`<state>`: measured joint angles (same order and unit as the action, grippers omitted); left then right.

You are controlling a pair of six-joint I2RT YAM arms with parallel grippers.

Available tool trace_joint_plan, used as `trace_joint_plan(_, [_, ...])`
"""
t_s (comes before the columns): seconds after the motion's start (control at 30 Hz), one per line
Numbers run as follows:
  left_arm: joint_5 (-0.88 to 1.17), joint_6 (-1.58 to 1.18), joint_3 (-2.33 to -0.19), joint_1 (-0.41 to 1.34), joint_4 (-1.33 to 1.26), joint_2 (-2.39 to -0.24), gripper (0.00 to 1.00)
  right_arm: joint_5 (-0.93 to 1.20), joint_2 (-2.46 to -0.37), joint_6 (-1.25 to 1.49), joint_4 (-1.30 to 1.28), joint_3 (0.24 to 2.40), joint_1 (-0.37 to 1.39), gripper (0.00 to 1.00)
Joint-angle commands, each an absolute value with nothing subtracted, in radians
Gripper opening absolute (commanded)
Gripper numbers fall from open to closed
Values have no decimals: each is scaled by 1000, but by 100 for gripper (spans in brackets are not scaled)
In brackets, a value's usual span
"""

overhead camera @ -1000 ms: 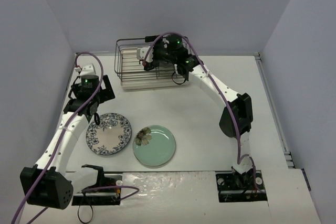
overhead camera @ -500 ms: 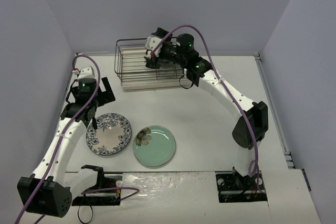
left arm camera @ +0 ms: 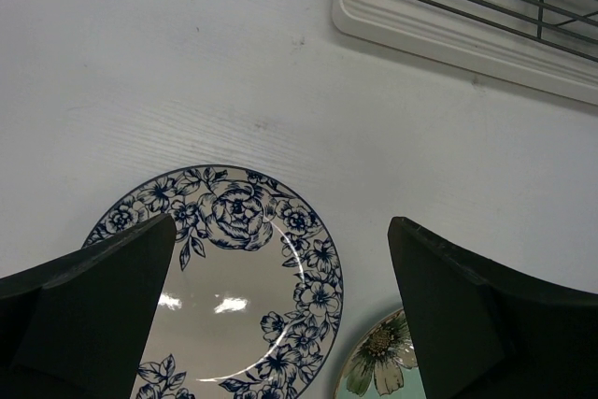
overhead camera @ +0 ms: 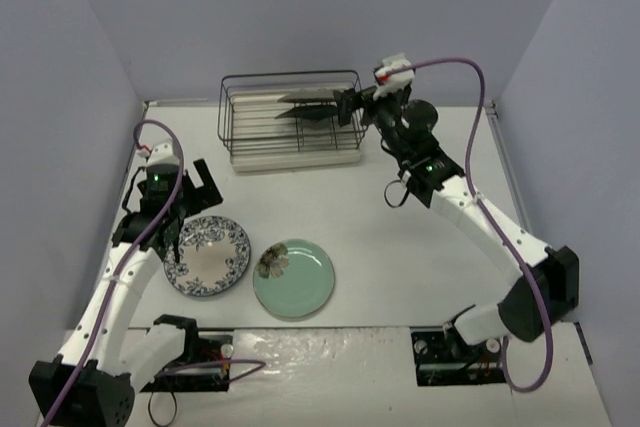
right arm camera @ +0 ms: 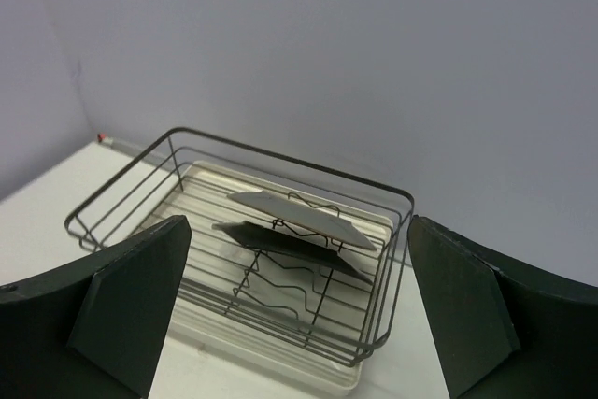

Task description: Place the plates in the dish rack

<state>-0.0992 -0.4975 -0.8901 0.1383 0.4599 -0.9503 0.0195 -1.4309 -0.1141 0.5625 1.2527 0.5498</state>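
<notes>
Tabletop (overhead camera: 400, 237): two plates (overhead camera: 207, 255); rack (overhead camera: 300, 159): two.

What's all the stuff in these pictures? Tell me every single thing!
Rack: one, black wire on a cream tray, far side of table.
Grey plate: one, tilted on edge in rack.
Dark plate: one, on edge in rack, beside the grey one.
Blue-rimmed plate: one, white, flat, near left.
Green plate: one, mint with flower, flat, to its right.
Table: one, white.
Left gripper: black, open, above blue-rimmed plate.
Right gripper: black, open, by rack's right end.
</notes>
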Motion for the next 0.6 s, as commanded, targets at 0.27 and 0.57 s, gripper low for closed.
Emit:
trace_joint_plan(0.27, [-45,-541,-877,146,402,-924,97,-165,-1244,258,484,1155,525,100])
trace_joint_plan(0.57, [201,-646,-764,148,289,-940,97,-66,-1274,456,189,1144,525,100])
